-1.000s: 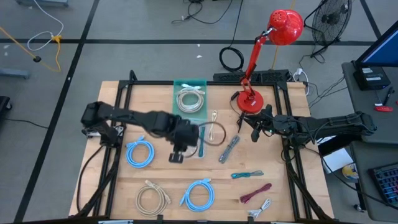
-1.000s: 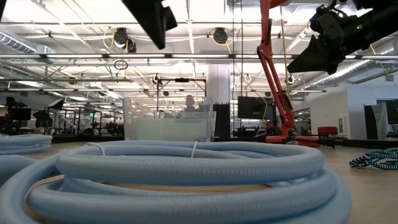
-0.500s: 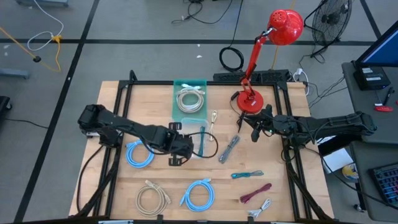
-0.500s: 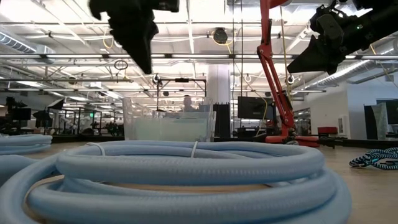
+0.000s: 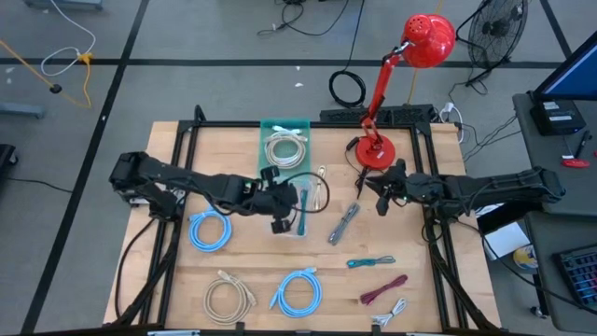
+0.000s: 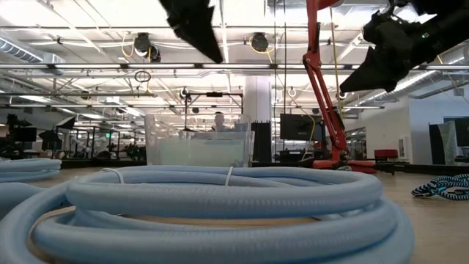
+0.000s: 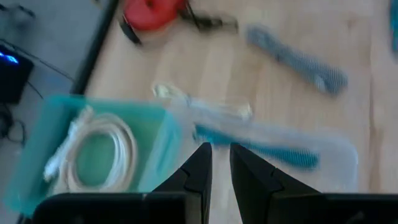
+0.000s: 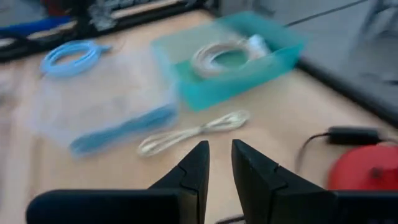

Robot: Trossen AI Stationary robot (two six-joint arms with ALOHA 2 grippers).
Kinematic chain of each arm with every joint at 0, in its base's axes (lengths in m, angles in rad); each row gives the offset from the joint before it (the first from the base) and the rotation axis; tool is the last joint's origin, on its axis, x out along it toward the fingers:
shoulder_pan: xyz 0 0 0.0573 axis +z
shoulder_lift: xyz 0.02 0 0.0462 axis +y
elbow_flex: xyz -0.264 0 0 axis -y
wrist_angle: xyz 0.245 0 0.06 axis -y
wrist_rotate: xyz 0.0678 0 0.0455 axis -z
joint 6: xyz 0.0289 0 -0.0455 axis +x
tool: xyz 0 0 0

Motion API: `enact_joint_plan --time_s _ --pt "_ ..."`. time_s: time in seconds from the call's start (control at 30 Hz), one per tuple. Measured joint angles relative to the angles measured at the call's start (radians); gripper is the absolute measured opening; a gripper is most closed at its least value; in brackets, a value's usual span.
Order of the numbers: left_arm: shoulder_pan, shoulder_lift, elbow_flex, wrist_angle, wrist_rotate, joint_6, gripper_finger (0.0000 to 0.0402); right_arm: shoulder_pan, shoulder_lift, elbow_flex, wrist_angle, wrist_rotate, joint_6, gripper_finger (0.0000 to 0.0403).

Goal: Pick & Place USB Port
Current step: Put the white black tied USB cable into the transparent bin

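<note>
Left gripper (image 5: 283,211) sat mid-frame in the high view, over the bench (image 5: 168,280), just at the left edge of the clear tray (image 5: 297,224). In the left wrist view its jaws were nearly closed — only a narrow slit between the fingers (image 7: 199,168) — and nothing was held between them.

Clear tray held one teal-blue cable (image 7: 261,148), lying lengthwise inside it. Teal bin (image 5: 284,140) stood directly above the tray in the high view, touching or nearly so, with a coiled white cable (image 5: 284,149) in it. A loose white USB cable (image 8: 193,132) lay on the bench just beside the tray, toward the lamp side.

Right gripper (image 5: 381,198) hovered at centre-right of the high view, just below the red lamp base (image 5: 375,151); jaws close together with a thin gap, empty.

Grey braided cable (image 5: 343,224) lay between the two grippers, tilted. Lower part of the frame — light-blue coils (image 5: 211,231), beige coil (image 5: 227,299), teal cable (image 5: 370,262), maroon cable (image 5: 384,289) — all on the bench, apart from both arms.
</note>
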Motion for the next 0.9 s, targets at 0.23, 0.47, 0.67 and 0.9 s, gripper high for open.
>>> enact_joint_plan --time_s 0.23,0.47,0.67,0.9 --pt "0.049 -0.014 0.0 -0.015 -0.036 -0.015 0.0063 0.0 0.092 0.0 0.015 -0.221 -0.058 0.0059" --pt "0.063 -0.038 -0.001 -0.057 -0.042 -0.052 0.0063 0.0 0.296 0.0 0.107 -0.263 -0.178 0.0095" --pt "0.057 -0.051 -0.002 -0.084 -0.041 -0.057 0.0062 0.0 0.464 0.056 0.098 -0.298 -0.297 0.016" --pt "0.041 -0.058 0.0 -0.097 -0.035 -0.056 0.0062 0.007 0.598 0.136 0.109 -0.296 -0.466 0.0216"
